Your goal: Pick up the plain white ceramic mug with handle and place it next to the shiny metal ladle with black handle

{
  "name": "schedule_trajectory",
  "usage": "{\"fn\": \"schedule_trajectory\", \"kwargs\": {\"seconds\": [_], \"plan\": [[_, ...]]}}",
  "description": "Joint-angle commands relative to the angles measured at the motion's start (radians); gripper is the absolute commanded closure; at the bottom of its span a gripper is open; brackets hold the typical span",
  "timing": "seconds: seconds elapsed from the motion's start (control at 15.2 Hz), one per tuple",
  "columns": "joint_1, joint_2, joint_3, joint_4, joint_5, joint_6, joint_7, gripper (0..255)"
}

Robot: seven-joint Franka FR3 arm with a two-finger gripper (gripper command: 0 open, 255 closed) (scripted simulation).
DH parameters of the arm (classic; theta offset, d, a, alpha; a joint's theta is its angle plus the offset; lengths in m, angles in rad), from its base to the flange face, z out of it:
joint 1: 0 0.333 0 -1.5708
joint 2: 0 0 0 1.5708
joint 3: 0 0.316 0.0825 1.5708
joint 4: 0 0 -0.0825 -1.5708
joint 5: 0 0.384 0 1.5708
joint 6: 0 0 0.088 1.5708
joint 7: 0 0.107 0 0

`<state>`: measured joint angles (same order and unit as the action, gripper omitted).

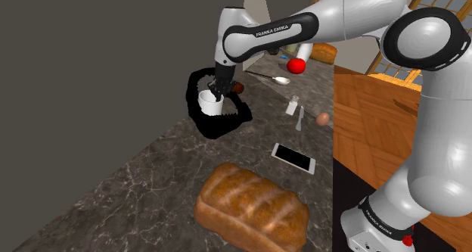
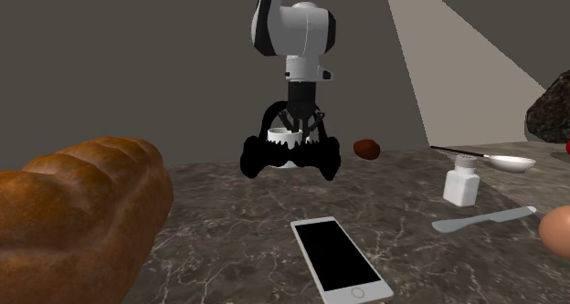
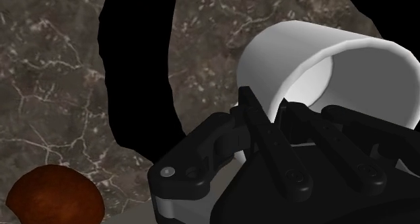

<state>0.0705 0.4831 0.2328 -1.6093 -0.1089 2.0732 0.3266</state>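
grasp step: fingers [image 3: 262,122] pinched on the rim of the white mug [image 1: 210,101]. next: lift clear of table [image 1: 151,167], carry to ladle [image 1: 281,80].

Pretty dim all round. The wall behind the gripper [image 2: 292,127] is flat dark grey, apart from one pale lit wedge of wall [image 2: 475,65] off to one side in the second exterior view. The countertop [image 1: 151,167] is murky and its veins barely catch any light. Directly under and around the gripper sits a hard-edged pure black patch [image 1: 223,126]. The arm [image 1: 340,20] has soft highlights on top and shades to grey below, so the light looks to be overhead. The mug [image 3: 296,54] clamped in the gripper is bright on its inner wall and greyer outside. The brightest spots are the white mug in the gripper and the white arm.
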Motion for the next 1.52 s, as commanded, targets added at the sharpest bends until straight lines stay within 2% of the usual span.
{"fn": "schedule_trajectory", "kwargs": {"seconds": [0.0, 0.66, 1.45], "plan": [[0.000, 0.000, 0.000, 0.000, 0.000, 0.000, 0.000, 255], [-0.003, -0.042, 0.006, 0.058, 0.012, -0.099, -0.008, 255], [-0.001, -0.072, 0.011, 0.177, 0.022, -0.247, -0.014, 255]]}}
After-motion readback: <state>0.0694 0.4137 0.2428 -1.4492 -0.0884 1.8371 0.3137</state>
